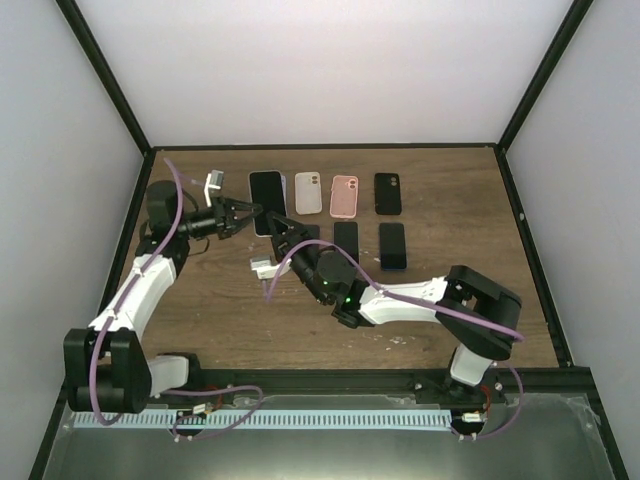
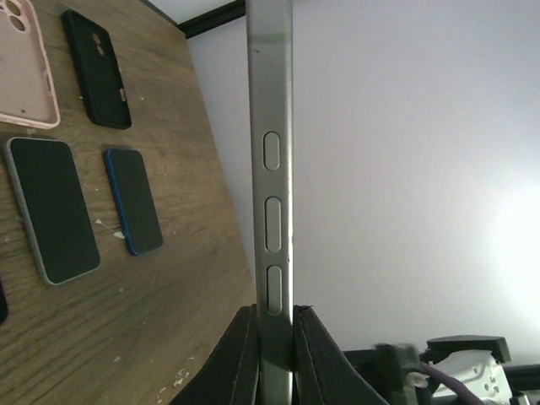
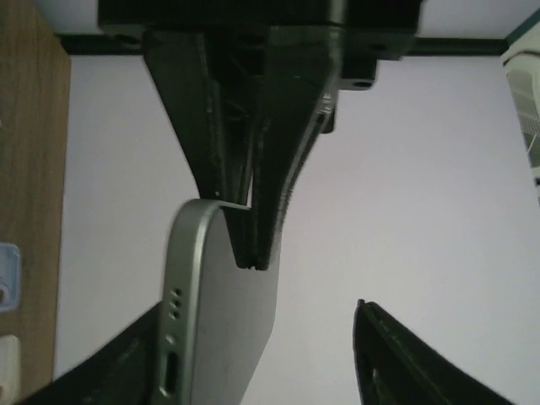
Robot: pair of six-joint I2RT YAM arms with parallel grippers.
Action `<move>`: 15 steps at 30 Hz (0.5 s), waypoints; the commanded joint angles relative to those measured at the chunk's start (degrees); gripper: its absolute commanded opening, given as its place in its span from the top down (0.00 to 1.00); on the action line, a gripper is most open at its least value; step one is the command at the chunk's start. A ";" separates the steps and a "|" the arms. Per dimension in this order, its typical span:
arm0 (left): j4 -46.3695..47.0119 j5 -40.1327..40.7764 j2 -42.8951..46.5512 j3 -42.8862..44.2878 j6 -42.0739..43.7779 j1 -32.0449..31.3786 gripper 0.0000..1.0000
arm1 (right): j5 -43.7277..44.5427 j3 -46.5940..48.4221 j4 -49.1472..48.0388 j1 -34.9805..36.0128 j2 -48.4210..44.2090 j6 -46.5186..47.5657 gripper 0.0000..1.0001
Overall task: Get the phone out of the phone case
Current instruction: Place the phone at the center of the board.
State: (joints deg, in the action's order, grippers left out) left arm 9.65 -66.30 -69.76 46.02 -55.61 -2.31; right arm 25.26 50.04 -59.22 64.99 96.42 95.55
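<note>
Two arms meet over the back-left of the table (image 1: 450, 215). We see the left arm (image 1: 135, 290) folded at its elbow, the left gripper (image 2: 274, 316) reaching out to the right and clamped tight on the phone (image 2: 270, 101), pinching its silver edge just below the side buttons (image 2: 272, 224). The phone is held up off the wood (edge-on to the left wrist camera). The right arm (image 1: 410, 300) stretches high across the table, and the right gripper (image 3: 261, 308) stands parted around the phone's bottom corner, one finger (image 3: 126, 363) close beside it.
</note>
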 commanded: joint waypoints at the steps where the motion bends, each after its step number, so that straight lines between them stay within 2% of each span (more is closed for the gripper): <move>1: -0.95 0.11 -1.47 1.89 4.56 2.40 1.00 | -0.66 0.33 -1.42 0.49 -3.40 -2.43 0.41; 3: -4.25 -0.21 -2.41 2.97 8.58 3.19 1.00 | -0.57 0.40 2.65 0.35 -4.78 -5.38 0.29; 8: -20.40 0.65 -5.44 8.37 25.95 3.83 1.00 | -1.40 0.72 14.91 -0.97 -8.27 -13.82 0.11; 10: -27.05 2.38 -6.45 11.26 34.61 3.89 1.00 | -2.03 0.49 18.18 -2.01 -9.53 -16.36 0.07; 15: -34.14 4.86 -8.50 12.94 42.36 4.24 1.00 | -3.72 1.73 27.86 -4.70 -12.47 -24.30 0.00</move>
State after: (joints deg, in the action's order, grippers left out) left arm -15.59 -64.27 -76.90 57.06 -26.02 1.21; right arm 23.07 49.71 -39.59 62.28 87.50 79.83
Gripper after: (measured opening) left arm 0.072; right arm 0.983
